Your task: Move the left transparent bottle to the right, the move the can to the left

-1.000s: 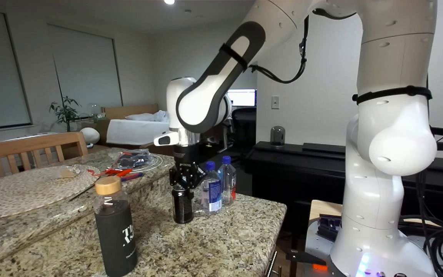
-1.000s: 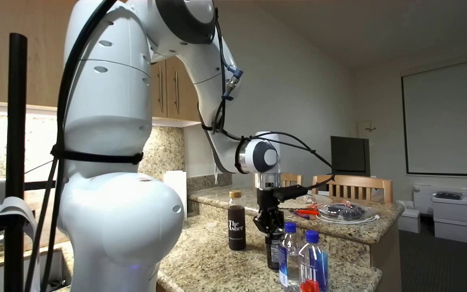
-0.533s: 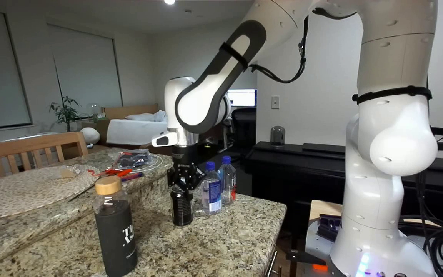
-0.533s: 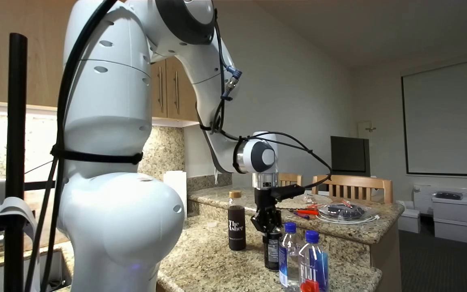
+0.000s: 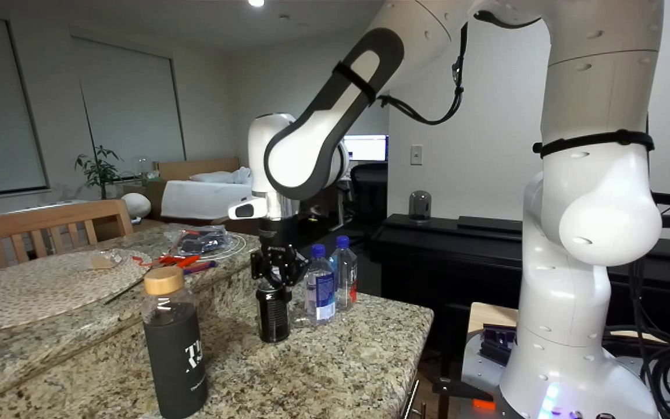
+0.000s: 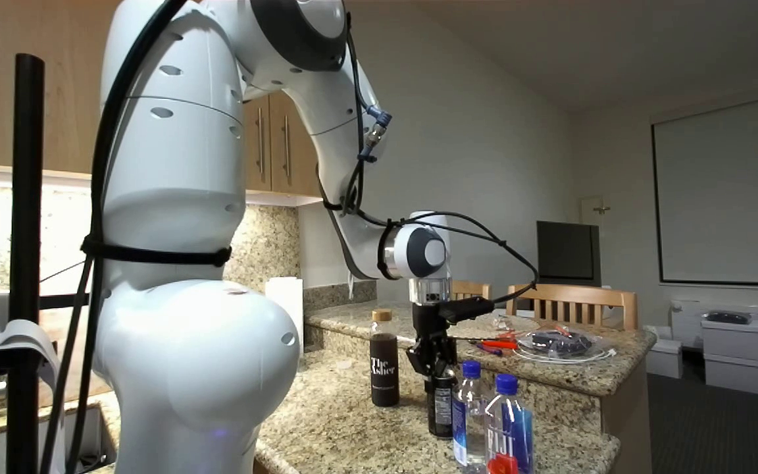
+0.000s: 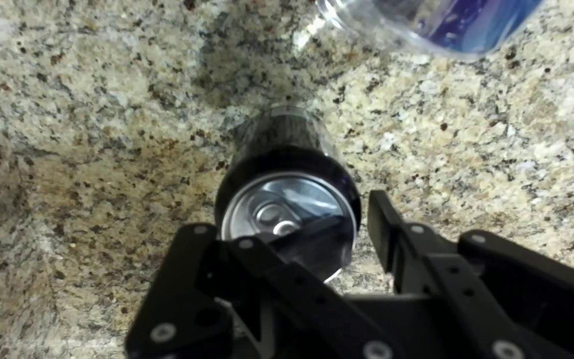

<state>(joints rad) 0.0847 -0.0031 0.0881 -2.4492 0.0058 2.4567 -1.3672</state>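
1. Black bottle (image 5: 175,361), nearest in an exterior view, stands upright on the counter (image 5: 317,372), well apart from the can (image 5: 274,317). The task does not name it, so it presumably stands aside as a thing to steer clear of.
2. Can: upright on the counter, directly under the hand (image 5: 277,280). Going by the task, its leftward move is the current step, probably near its end.
3. Hand: pointing straight down, fingers (image 7: 382,227) parted about the can's top. In the wrist view a sliver of counter shows between one fingertip and the can's rim, so no firm grip is seen; the second finger shows across the near edge of the can's top. Coming from above likely spares whatever stands beside the can.
4. Left bottle (image 5: 319,291): upright, near the can but apart from it, just beside the right bottle (image 5: 345,276). That pairing suggests its own move to the right is already done. Whether the two touch cannot be told.
5. Upper counter (image 5: 96,317): a mat (image 5: 38,291), a bag (image 5: 204,240) and red-handled things (image 5: 188,261) lie there, probably kept up so the lower level serves the task.
6. Counts, near to far: one black bottle, one can, one hand; two in clear plastic, left and right; one mat, one bag; two chairs (image 6: 576,291), one bed (image 5: 207,201). Red-handled things overlap too much to count.
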